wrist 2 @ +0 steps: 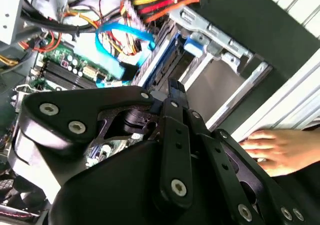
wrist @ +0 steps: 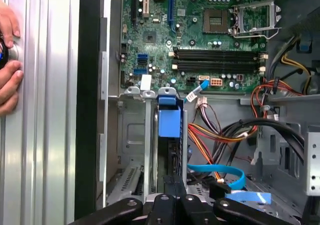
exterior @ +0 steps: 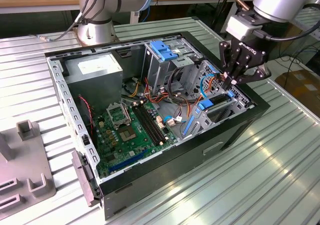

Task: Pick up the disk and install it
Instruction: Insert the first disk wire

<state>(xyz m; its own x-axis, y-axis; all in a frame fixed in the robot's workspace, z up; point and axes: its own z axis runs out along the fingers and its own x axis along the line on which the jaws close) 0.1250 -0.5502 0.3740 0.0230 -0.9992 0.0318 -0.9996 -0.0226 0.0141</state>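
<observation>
Workshop setting: a ribbed metal bench (exterior: 270, 170) carrying an open computer case (exterior: 165, 172), with a second arm's base (exterior: 97, 25) behind it.

At the tool (exterior: 231, 80): tips drawn together to a point, low over the drive cage (wrist: 131, 135) in the corner of the case on the exterior view's right. Cannot tell whether pinching something or merely pressing.

Directly ahead of the tips, the disk (wrist: 169, 124): on edge in the cage's slot, blue rail end showing. Looks largely inserted; cannot confirm as seated.

Just beside the slot, a looping blue ribbon cable (wrist: 216, 169) and a bundle of orange, red and yellow wires (wrist: 220, 135), running off toward the motherboard (wrist: 200, 40). Beyond the case wall, on the bare bench, a person's hand (wrist: 10, 80).

Likely trouble from here:

- Jamming. Pressing off-centre on so narrow an edge probably cocks the rails in the slot, and forcing it then risks bending the cage's thin metal.
- Slipping. Losing that edge sends the tips down into the wiring or onto the board.
- Snagging. With so little room beside the slot, risks catching the ribbon cable or trapping a wire between disk and cage, perhaps tugging a connector loose.
- Stopping short. Leaves the disk loose in its slot and apt to slide back out.
- Striking the hand. Close enough to the case wall to be hit by any outward swing of the arm.
</observation>
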